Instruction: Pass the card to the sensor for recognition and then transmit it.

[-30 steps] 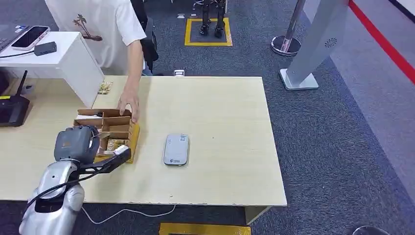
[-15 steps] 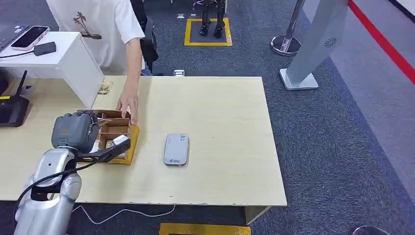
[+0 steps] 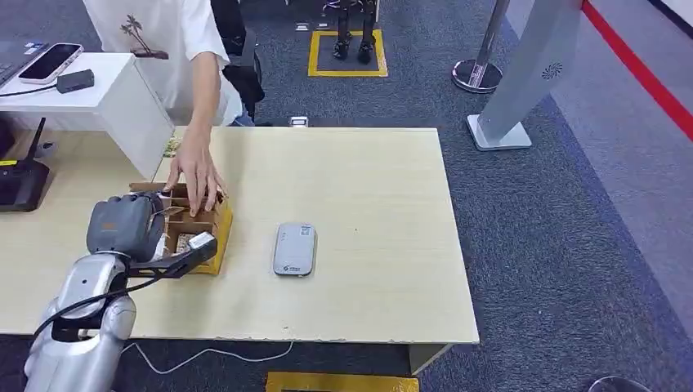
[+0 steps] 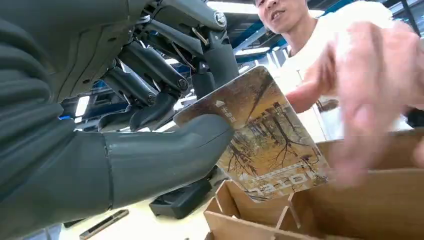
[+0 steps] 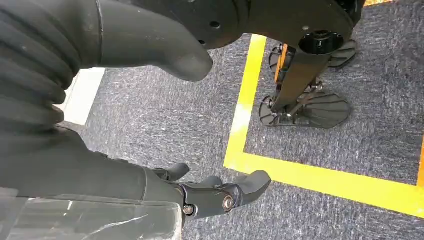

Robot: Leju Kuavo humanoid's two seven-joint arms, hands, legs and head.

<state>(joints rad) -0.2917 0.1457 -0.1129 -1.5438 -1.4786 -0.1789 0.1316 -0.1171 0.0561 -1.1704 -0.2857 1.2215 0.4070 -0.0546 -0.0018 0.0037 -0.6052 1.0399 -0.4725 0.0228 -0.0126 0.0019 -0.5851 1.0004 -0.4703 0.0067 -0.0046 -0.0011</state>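
The left hand (image 3: 127,227) pinches the card (image 4: 262,137) between thumb and fingers, just above the cardboard divider box (image 3: 196,233) on the table (image 3: 359,180). A person's hand (image 3: 194,173) moves over the box. The grey sensor (image 3: 295,248) lies nearby. The right hand (image 5: 150,90) hangs over carpet, fingers apart, holding nothing.

Looked glossy and printed on the card (image 4: 260,135). Seemed raw brown cardboard in the box (image 3: 204,224), matt pale wood-grain on the table (image 3: 368,188).
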